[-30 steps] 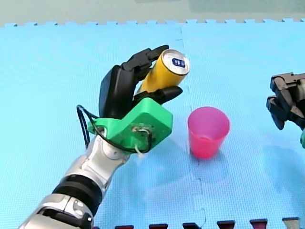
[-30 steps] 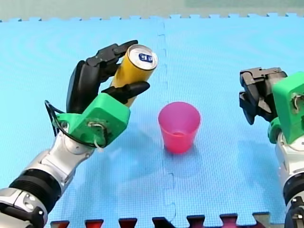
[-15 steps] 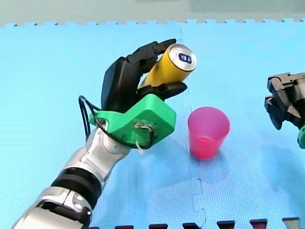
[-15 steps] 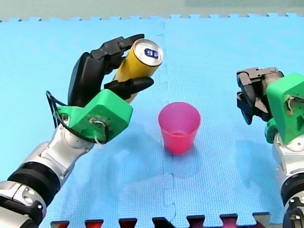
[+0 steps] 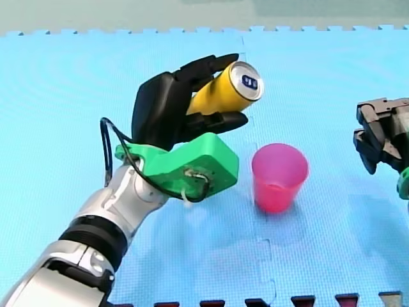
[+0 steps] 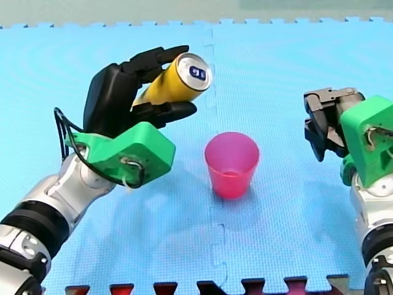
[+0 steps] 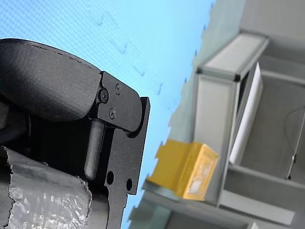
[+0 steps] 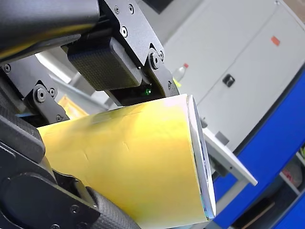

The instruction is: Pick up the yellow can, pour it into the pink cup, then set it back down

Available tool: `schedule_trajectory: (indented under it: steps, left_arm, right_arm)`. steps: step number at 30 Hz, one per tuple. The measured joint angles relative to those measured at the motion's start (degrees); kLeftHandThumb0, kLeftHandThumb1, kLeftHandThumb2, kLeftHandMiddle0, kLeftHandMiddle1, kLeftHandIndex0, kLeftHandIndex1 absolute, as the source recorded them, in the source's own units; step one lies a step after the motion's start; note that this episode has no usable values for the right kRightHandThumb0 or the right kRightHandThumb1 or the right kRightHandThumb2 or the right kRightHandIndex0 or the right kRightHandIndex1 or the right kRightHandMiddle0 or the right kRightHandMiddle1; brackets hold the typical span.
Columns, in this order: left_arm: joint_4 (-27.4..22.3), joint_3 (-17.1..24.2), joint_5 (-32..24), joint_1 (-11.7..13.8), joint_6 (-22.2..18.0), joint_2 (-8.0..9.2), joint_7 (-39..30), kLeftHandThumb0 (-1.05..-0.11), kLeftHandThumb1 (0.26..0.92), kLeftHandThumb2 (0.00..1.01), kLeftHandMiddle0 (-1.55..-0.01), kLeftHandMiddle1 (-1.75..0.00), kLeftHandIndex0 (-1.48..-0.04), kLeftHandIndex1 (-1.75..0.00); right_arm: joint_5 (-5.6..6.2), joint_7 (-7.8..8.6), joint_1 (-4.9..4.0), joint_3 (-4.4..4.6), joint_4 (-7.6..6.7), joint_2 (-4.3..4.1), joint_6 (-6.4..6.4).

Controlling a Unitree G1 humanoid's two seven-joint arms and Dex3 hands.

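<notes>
My left hand (image 5: 192,96) is shut on the yellow can (image 5: 223,93), held in the air left of and above the pink cup (image 5: 278,176). The can is tipped well over, its silver top (image 6: 194,70) pointing right toward the cup. The second wrist view shows that same can (image 8: 128,162) close up, clamped between black fingers (image 8: 109,62). The cup stands upright on the blue mat (image 5: 332,83). My right hand (image 6: 328,123) hovers over the mat to the right of the cup, holding nothing, fingers open.
The blue foam mat covers the whole work surface, with a seam (image 6: 218,246) running under the cup. Red and black blocks (image 5: 300,300) line its near edge. Grey cabinets and a yellow box (image 7: 186,169) stand beyond the mat.
My left hand has turned at the wrist, tipping the can further over toward the cup. The right hand has hardly moved.
</notes>
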Motion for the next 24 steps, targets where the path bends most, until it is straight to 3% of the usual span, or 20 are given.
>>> schedule_trajectory:
  steps: [11,24]
  left_arm:
    - [0.3,-4.4,5.5,-1.2,1.8,1.63,5.1,-0.376,0.774,0.00,-1.32,0.00,-1.17,0.00]
    - [0.6,-11.2,13.5,-2.7,3.5,2.38,13.4,-0.357,0.770,0.00,-1.28,0.00,-1.17,0.00]
  right_arm:
    - [-0.59,-0.14,0.07,0.54,0.04,0.12,-0.84]
    - [-0.65,0.35,0.18,0.31,0.40,0.06,-1.16]
